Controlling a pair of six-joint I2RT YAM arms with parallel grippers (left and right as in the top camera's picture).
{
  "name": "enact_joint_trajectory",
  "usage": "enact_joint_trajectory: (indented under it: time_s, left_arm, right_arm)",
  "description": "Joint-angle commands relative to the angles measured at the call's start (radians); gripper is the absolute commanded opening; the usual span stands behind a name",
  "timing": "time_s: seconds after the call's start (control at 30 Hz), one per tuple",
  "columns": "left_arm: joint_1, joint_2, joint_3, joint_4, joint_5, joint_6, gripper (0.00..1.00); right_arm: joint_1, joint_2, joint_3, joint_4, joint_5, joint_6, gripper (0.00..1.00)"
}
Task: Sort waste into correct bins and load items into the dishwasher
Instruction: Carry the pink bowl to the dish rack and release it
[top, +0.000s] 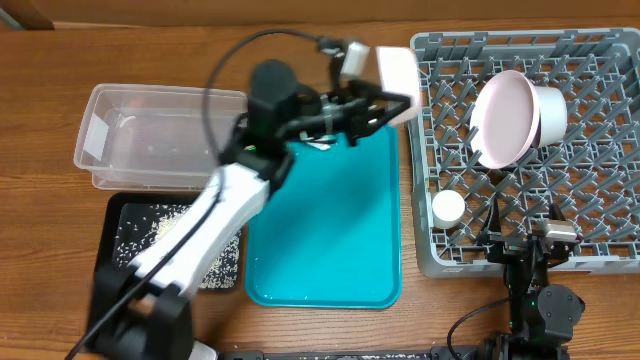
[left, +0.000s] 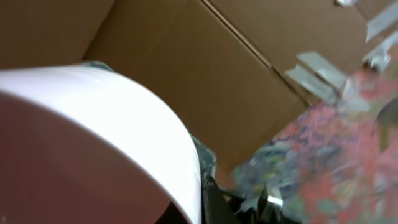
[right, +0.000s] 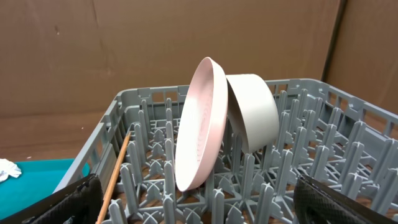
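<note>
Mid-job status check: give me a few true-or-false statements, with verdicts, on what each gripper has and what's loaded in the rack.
1. The left gripper holds a white bowl by the dish rack's left edge. True.
2. The plate lies flat on the teal tray. False: it stands on edge in the dish rack, beside a second bowl.
3. The small white cup sits inside the dish rack. True.
4. The right gripper is clamped on a chopstick. False: its jaws are wide open and empty; the chopstick lies in the rack.
</note>
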Motion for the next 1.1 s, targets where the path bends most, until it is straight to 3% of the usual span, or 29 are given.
enact_joint_trajectory:
  time_s: [0.0,0.23,0.37,0.83,0.93,0.97,1.0,1.07]
  left_arm:
    - [-0.033,0.174,0.11,0.059,-0.024,-0.282,0.04]
    - [-0.109,0.504,0.461,0.09,0.022,-0.377,0.04]
    - [-0.144,0.61,0.553,0.098,0.005,-0.422,0.04]
    - [-0.159,0.727,0.564,0.143,0.034,-0.43,0.06]
    - [-0.148,0.727,0.564,0.142,0.046,-0.437,0.3]
    - [-0.145,0.727,0.564,0.142,0.054,-0.445,0.76]
    - [-0.142,0.727,0.564,0.142,0.062,-0.45,1.0]
    - [-0.132,0.727,0.564,0.143,0.083,-0.465,1.0]
  right_arm:
    - [0.003,-0.01,-0.011,0.004,0.006,0.0,1.0]
    - [0.003,-0.01,-0.01,0.004,0.006,0.0,1.0]
    - [0.003,-0.01,-0.011,0.004,0.006,-0.001,1.0]
    - [0.003,-0.01,-0.011,0.004,0.006,-0.001,1.0]
    - [0.003,-0.01,-0.01,0.004,0.006,0.0,1.0]
    - [0.003,-0.01,-0.01,0.004,0.006,0.0,1.0]
    - [0.003,-0.01,-0.011,0.004,0.006,0.0,1.0]
    - [0.003,-0.01,-0.01,0.004,0.006,0.0,1.0]
